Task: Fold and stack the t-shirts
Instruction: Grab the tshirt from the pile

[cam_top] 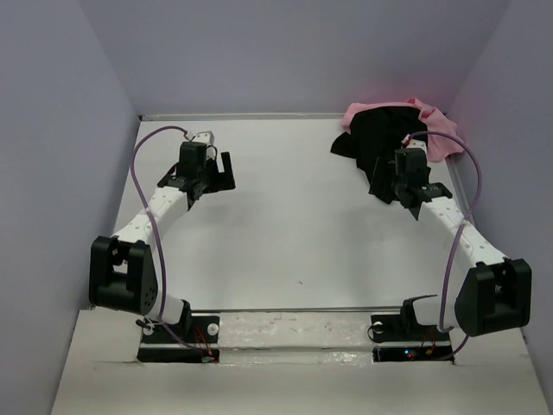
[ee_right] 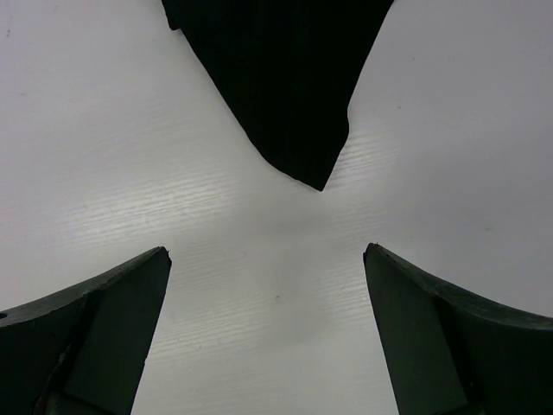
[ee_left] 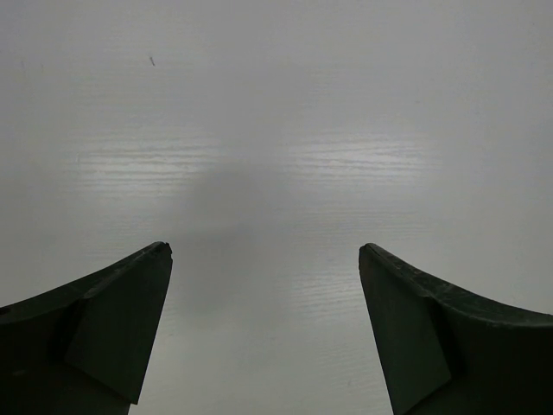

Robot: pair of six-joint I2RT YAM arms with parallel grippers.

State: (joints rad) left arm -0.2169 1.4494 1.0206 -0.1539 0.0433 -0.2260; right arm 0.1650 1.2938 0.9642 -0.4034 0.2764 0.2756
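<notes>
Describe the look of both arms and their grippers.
The left arm and right arm have white links, bulky black joint housings and black bases. A purple cable loops along each. The left gripper and right gripper each carry two black, wedge-shaped fingers.

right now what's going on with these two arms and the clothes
Nothing is held, and both arms have their fingers open. The right gripper hovers over the table just short of a corner of the black shirt, which lies crumpled on a pink shirt in the far right corner. The left gripper hangs over bare table. No folding done yet.
</notes>
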